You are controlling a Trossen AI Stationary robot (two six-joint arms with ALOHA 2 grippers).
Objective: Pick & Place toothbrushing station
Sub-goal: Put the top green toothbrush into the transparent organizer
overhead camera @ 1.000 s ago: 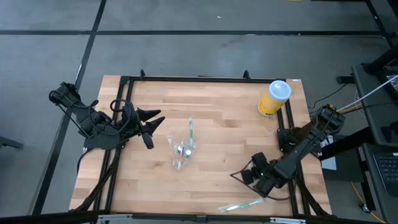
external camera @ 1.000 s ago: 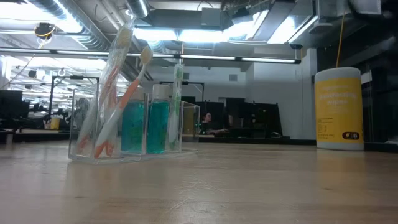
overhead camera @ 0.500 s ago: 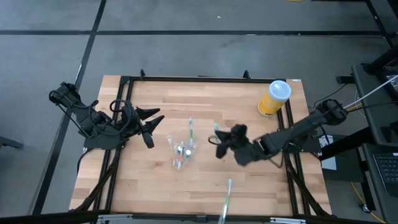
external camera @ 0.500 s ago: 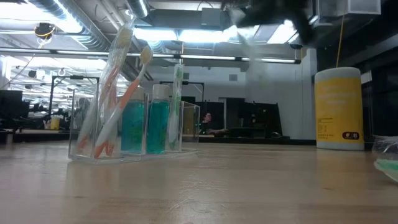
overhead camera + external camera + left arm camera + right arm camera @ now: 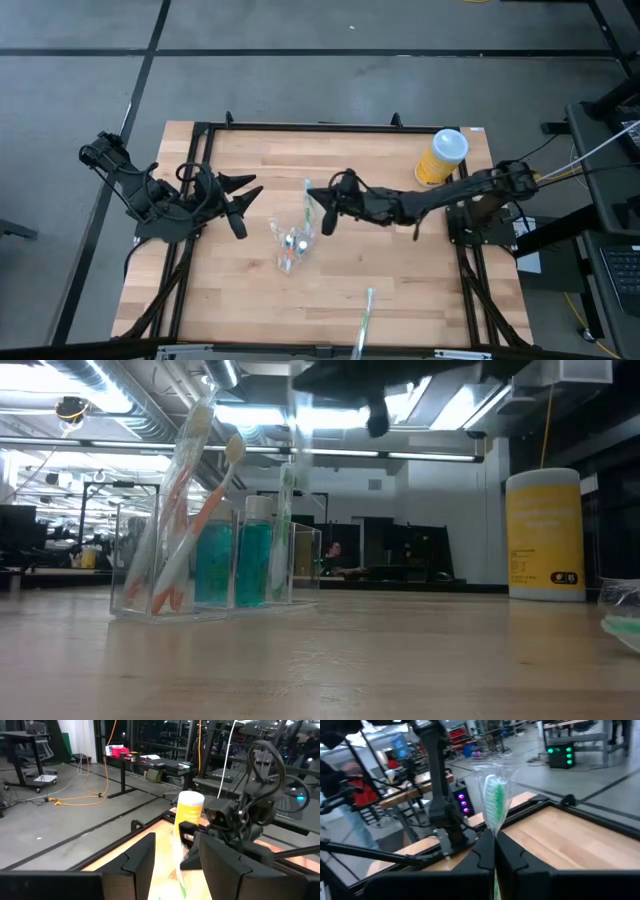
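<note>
The right hand (image 5: 326, 212) is stretched out over the middle of the desk (image 5: 400, 290), just beside the clear holder (image 5: 291, 243). Its fingers are pinched tight on a wrapped green toothbrush (image 5: 495, 802); the right wrist view shows the bristle end sticking up out of the closed fingers inside crinkly clear wrap. From above, that brush (image 5: 308, 203) hangs right over the holder's far end.

The holder (image 5: 215, 565) already has stuff in it: two orange-and-white brushes (image 5: 200, 500) leaning in one end, two teal bottles (image 5: 255, 555), and a green brush (image 5: 284, 525) standing upright.

Another wrapped green brush (image 5: 364, 318) lies on the desk near the front edge, well apart from the holder. A yellow canister (image 5: 441, 157) sits at the far right corner.

The left hand (image 5: 243, 200) sits parked over the left side of the desk, fingers partly open with nothing in them.
</note>
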